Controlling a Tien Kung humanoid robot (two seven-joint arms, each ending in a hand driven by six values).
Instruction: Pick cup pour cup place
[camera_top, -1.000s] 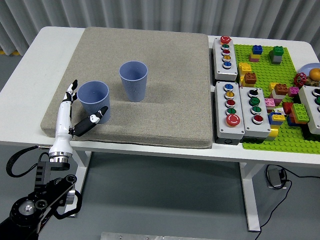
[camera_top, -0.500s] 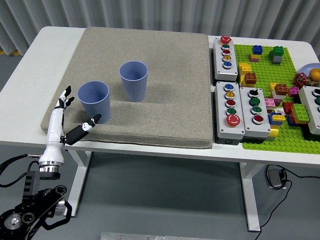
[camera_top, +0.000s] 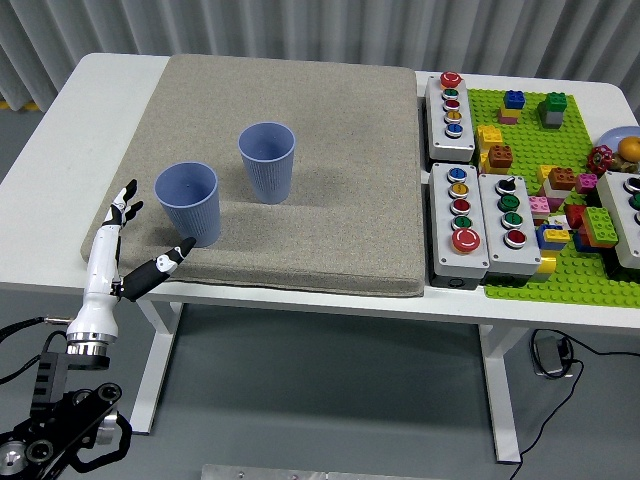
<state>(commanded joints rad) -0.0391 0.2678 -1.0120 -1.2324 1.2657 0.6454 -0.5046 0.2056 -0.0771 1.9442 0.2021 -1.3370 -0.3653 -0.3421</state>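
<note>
1. Left hand (camera_top: 125, 245): my fingers are spread and hold nothing; the hand sits at the near left corner of the grey mat (camera_top: 300, 120), fingers (camera_top: 126, 200) pointing away from me and the thumb reaching toward the nearer cup without touching it
2. Near cup (camera_top: 189, 203): a blue cup, upright, mouth open upward, standing on the mat close to its near left corner, just beside my thumb
3. Far cup (camera_top: 267, 161): a second blue cup of the same ribbed kind, upright on the mat, behind and to the right of the first; the two stand near each other but apart
4. Counter (camera_top: 60, 130): white, carrying the mat over most of its left and middle part
5. Button boxes (camera_top: 472, 200): three grey boxes with rows of coloured buttons lie to the right of the mat, one behind and two side by side nearer me
6. Green baseplate (camera_top: 560, 265): lies at the counter's right end, with coloured bricks scattered on it; another grey box shows partly at the right edge
7. My right arm does not show in this view
</note>
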